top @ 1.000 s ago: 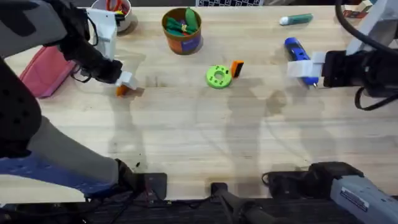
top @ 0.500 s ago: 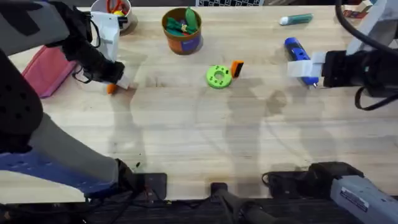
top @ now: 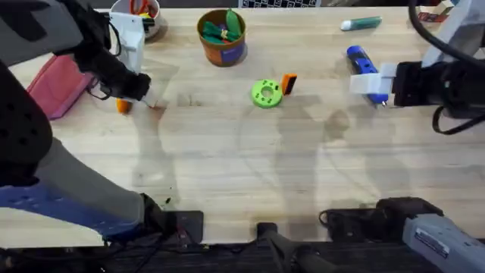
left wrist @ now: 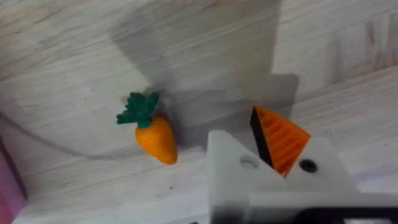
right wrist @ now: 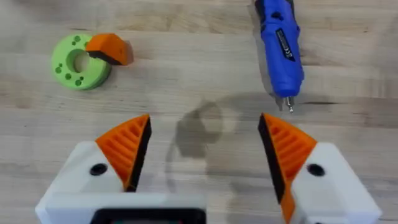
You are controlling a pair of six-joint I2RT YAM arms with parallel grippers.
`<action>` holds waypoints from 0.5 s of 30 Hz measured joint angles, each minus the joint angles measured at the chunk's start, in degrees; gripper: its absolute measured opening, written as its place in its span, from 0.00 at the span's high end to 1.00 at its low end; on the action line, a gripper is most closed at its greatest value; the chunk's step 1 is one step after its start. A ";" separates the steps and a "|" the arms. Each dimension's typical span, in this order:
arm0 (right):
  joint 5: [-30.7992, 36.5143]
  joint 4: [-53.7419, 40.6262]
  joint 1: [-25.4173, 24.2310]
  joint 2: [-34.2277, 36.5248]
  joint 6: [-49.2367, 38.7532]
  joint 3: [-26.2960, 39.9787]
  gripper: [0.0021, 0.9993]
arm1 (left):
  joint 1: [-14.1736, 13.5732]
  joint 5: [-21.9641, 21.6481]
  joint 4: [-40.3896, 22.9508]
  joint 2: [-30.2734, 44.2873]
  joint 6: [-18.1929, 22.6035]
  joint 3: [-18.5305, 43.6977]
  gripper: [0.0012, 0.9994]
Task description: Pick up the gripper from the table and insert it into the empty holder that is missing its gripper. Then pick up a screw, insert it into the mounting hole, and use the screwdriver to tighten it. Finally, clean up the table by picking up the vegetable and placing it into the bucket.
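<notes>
left gripper (left wrist: 273,168) sits over the table (top: 227,159) far left with one orange pad, the other holder (left wrist: 233,171) bare, can't tell the jaws; carrot (left wrist: 154,134) lies beside it. loose gripper (right wrist: 109,48) leans on the green disc (right wrist: 78,61), screwdriver (right wrist: 278,46) just ahead of right gripper (right wrist: 205,152), jaws wide open

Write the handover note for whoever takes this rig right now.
left gripper: beside the vegetable, not holding it; the holder on it is empty.
right gripper: open, empty, near the screwdriver, which lies on the table.
The gripper lies against the green disc; the bucket stands at the far side.
Done: nothing. Left: fit gripper, screw, tighten, bin vegetable.
</notes>
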 joint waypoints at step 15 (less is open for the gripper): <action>-0.01 0.00 0.00 0.00 0.00 0.00 0.01 | -2.64 -0.72 -12.39 -4.49 -5.52 18.80 0.99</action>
